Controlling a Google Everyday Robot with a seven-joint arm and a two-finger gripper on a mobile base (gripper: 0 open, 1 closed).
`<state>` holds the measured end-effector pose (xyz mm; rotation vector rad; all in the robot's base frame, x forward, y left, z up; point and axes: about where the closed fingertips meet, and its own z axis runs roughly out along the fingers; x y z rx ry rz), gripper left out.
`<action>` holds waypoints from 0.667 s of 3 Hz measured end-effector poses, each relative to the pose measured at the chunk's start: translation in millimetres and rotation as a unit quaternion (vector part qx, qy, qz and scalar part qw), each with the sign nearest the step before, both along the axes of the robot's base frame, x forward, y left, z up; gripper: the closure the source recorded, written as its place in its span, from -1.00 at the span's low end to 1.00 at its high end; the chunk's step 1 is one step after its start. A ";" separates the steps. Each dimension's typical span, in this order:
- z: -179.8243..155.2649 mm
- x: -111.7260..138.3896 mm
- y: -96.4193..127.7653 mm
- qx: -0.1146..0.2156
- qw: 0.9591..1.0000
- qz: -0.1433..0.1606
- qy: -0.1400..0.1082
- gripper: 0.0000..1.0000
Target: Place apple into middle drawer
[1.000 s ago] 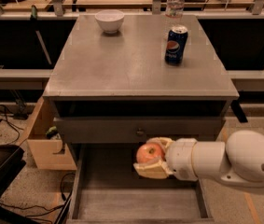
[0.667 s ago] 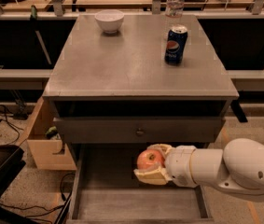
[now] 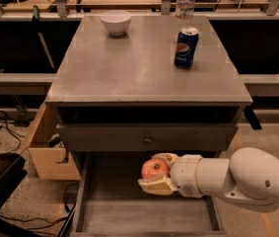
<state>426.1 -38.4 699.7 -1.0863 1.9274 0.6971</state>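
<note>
The apple, round and red-orange, sits between the cream fingers of my gripper. The gripper is shut on it and holds it over the open middle drawer, a wide grey box pulled out below the cabinet, near its back middle. My white arm reaches in from the right. I cannot tell whether the apple touches the drawer floor.
A grey drawer front with a small round knob is just above the gripper. On the cabinet top stand a white bowl, a Pepsi can and a water bottle. A wooden box stands on the floor at left.
The gripper with the apple has moved slightly lower and a little forward over the drawer. Nothing else has moved.
</note>
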 end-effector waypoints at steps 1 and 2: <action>-23.9 13.4 12.1 0.024 0.999 0.002 -0.020 1.00; -62.2 31.9 17.6 0.050 0.995 0.056 -0.070 1.00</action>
